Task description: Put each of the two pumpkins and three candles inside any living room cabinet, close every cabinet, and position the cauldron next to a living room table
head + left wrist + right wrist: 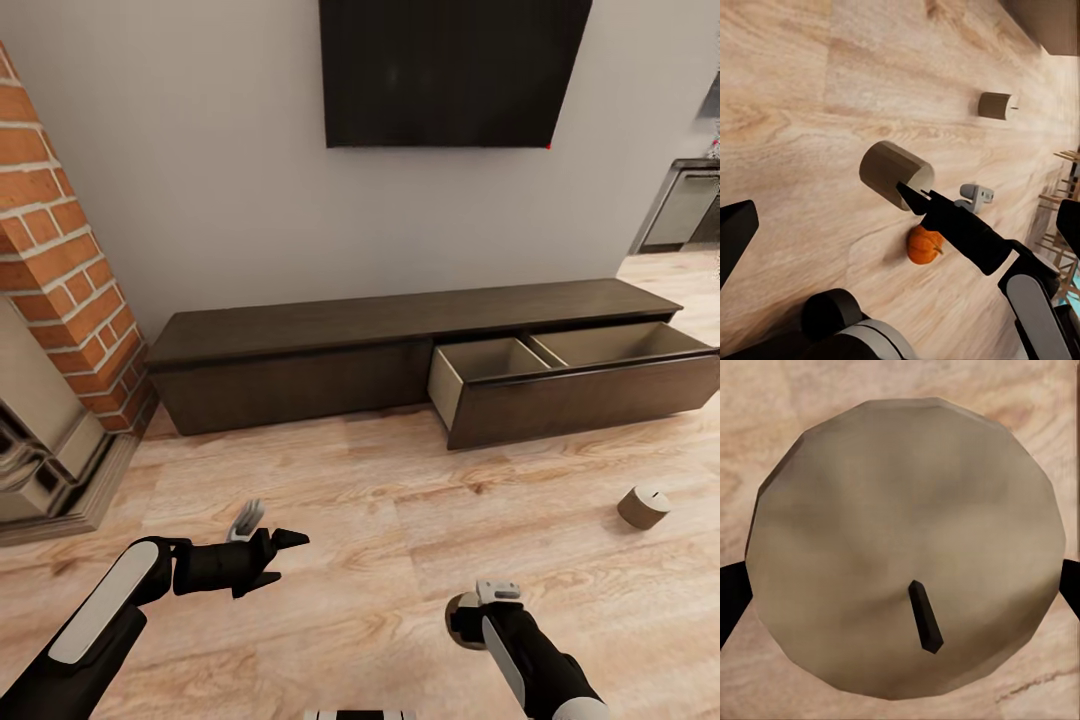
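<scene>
The dark-brown cabinet [300, 345] runs along the wall, its right drawer [590, 395] pulled out with a bare beige inside. One candle [900, 510] stands on the floor right under my right gripper [468, 622], which is open with a black fingertip [729, 600] on each side of it. The same candle [894, 169] meets that gripper's finger [916, 204] at its top rim. A second candle [643, 506] stands further right. A pumpkin [924, 246] lies on the floor beneath my right arm. My left gripper [288, 558] hovers open over bare floor, holding nothing.
A brick fireplace [60, 260] with a stone hearth fills the left side. A black TV [450, 70] hangs on the wall above the cabinet. A grey kitchen unit [690, 205] shows at the far right. Wooden floor lies between me and the cabinet.
</scene>
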